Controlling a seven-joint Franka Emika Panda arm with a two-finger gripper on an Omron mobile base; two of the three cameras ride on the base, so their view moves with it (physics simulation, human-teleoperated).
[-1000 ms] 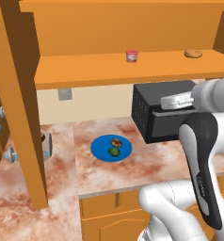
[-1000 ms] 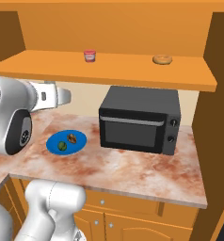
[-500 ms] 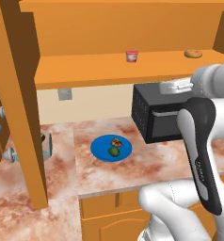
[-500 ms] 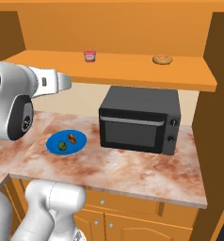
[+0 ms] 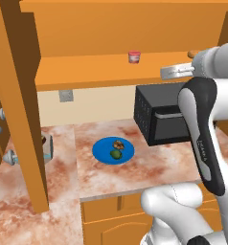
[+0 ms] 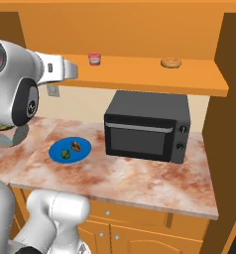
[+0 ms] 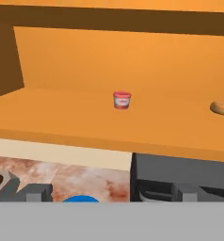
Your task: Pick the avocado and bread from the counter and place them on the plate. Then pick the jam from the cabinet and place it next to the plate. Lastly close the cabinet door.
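jam (image 7: 122, 100) | upright on cabinet (image 7: 132, 61) shelf | fingers (image 7: 38, 191) spread wide, empty

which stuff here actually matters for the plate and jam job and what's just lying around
Part of the job:
- avocado and bread, both already on the plate
- jam, upright on the cabinet shelf
- cabinet door, open
- counter

Just lying about:
- microwave
- doughnut-shaped roll on the shelf
- wall socket
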